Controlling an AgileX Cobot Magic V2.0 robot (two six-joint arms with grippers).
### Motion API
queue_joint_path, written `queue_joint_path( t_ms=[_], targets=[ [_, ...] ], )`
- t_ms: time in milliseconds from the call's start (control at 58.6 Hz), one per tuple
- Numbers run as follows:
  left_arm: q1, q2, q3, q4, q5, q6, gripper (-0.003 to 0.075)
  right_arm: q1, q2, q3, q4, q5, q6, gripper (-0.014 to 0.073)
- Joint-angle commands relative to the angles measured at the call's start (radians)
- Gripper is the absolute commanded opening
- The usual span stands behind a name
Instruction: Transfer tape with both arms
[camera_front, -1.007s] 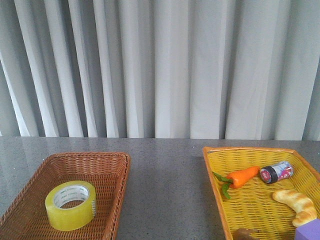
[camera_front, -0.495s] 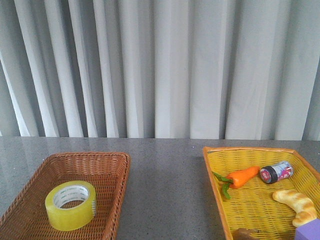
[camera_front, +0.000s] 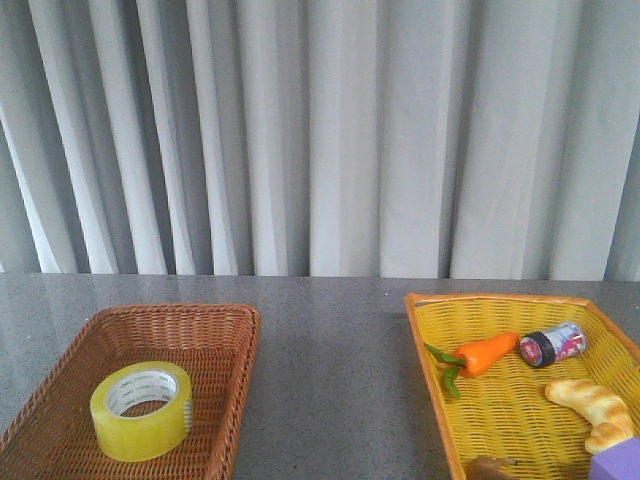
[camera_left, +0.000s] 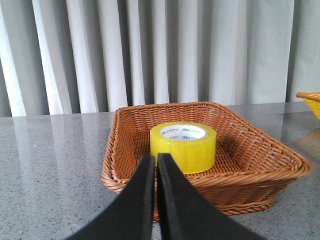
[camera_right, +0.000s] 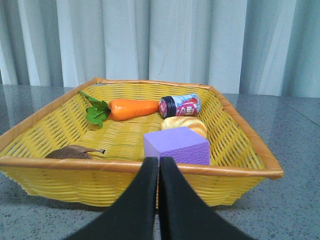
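Front view shows the grey worktop (camera_front: 330, 380) with my brown wicker basket (camera_front: 215, 325) on the left, the tape (camera_front: 142, 410) lying flat inside it on its near side. My left end effector (camera_left: 154, 165) sits pinched together just short of that basket, holding nothing. To the right, well apart, the yellow basket (camera_front: 425, 340) carries a carrot (camera_front: 485, 352), a small can (camera_front: 552, 344), a bread piece (camera_front: 595, 408) and a purple block (camera_right: 176, 145). My right end effector (camera_right: 158, 167) is pressed together, empty, just before its rim
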Motion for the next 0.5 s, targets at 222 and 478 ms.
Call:
queue_joint_path(
  t_ms=[222,478],
  targets=[
    [-0.001,-0.014,-0.01,-0.009,-0.077,-0.001,-0.0006,-0.006,-0.009,0.004,0.0,-0.068,0.001,-0.0004],
    [-0.001,-0.014,-0.01,-0.009,-0.077,-0.001,-0.0006,-0.006,-0.009,0.004,0.0,-0.067,0.001,-0.0004]
  ],
)
